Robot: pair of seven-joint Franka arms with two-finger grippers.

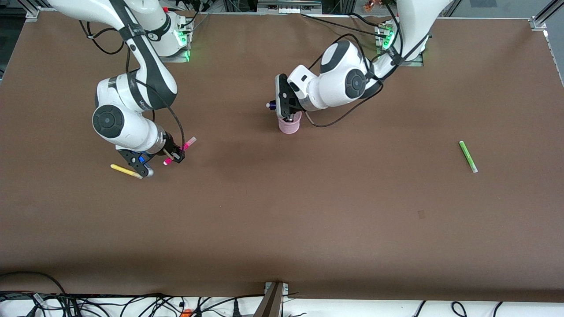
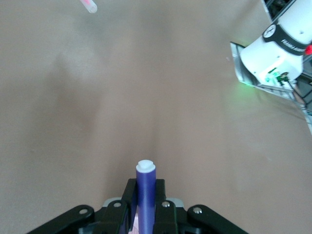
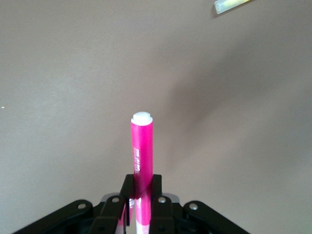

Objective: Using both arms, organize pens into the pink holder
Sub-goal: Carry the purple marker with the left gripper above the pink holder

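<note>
The pink holder (image 1: 289,125) stands upright mid-table. My left gripper (image 1: 287,115) hangs just over it, shut on the dark purple pen (image 1: 272,105), whose pale cap sticks out sideways; the pen's other end is hidden by the fingers. In the left wrist view the left gripper (image 2: 145,186) clamps the purple pen (image 2: 145,174). My right gripper (image 1: 176,155) is shut on the magenta-pink pen (image 1: 187,144), low over the table toward the right arm's end. In the right wrist view the right gripper (image 3: 142,181) clamps the pink pen (image 3: 141,146).
The yellow pen (image 1: 124,170) lies flat on the table beside the right gripper; its end shows in the right wrist view (image 3: 231,5). The bright green pen (image 1: 468,156) lies alone toward the left arm's end. The right arm's base (image 2: 278,48) shows in the left wrist view.
</note>
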